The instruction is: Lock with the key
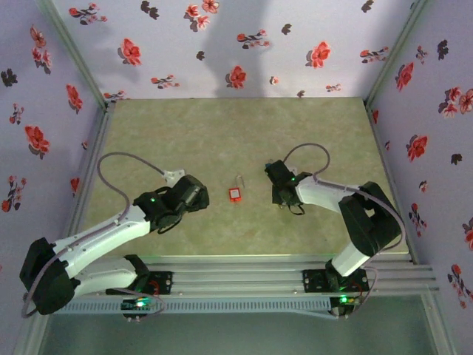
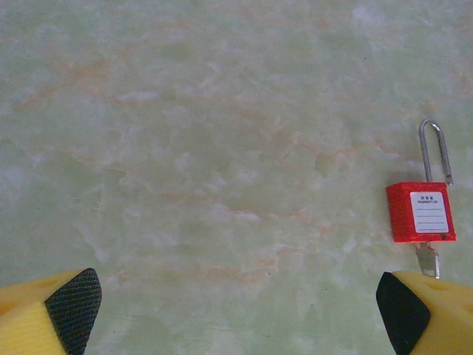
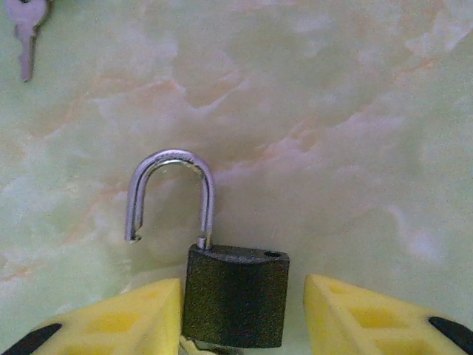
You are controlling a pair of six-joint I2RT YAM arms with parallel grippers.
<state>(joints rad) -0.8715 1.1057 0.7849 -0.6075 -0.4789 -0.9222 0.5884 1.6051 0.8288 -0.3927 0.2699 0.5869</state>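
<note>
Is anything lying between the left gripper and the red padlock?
No. In the top view the stretch of table between the left gripper and the red padlock is bare; the left wrist view agrees.

The left arm (image 1: 96, 240) folds back from its base to a dark elbow at the far left. From there it runs forward and to the right, ending in the left hand (image 1: 194, 195) near the middle. That hand is spread wide — seen from its own wrist, the yellow fingers (image 2: 22, 325) sit at the two bottom corners, with their black pads (image 2: 74, 299) facing inward. The right arm (image 1: 369, 222) rises from its base and bends at a dark elbow on the right. It then reaches back to the left, ending in the right hand (image 1: 278, 183). The fingertips (image 3: 126, 322) of this hand stand partway apart — noticeably closer together than the left's.
</note>
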